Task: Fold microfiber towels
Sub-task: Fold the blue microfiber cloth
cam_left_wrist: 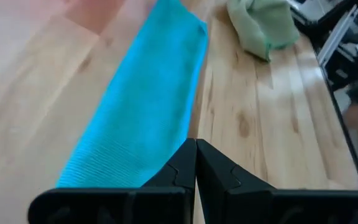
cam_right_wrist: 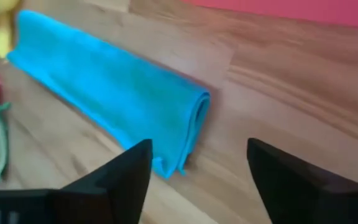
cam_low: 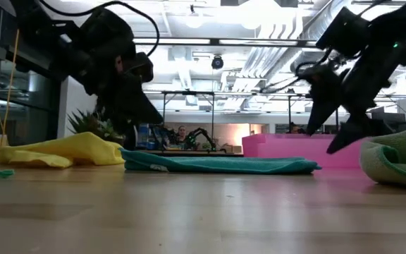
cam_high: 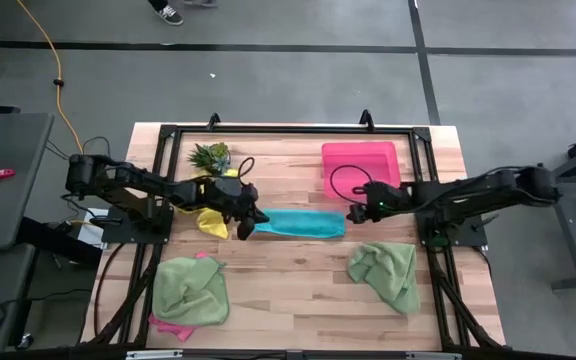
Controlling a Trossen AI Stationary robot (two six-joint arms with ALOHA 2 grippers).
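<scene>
Step in hand: folding the teal towel [cam_high: 298, 223], now a long narrow strip lying flat mid-table, looks folded lengthwise (a doubled edge shows at its end in the right wrist view)
Left gripper [cam_high: 245, 229]: fingers pressed together, at the strip's left end, low over it; hard to tell whether any cloth is pinched
Right gripper [cam_high: 356, 214]: fingers spread wide, empty, just beside the strip's right end, hanging above the wood
Other towels: yellow towel [cam_high: 208, 218] by the left arm, green towel [cam_high: 190, 291] and green cloth [cam_high: 386, 271] crumpled nearer the front, pink towel [cam_high: 171, 327] peeking out under one
Next move, as a guess: closing on one end and carrying it over to the other, keeping the edges lined up
</scene>
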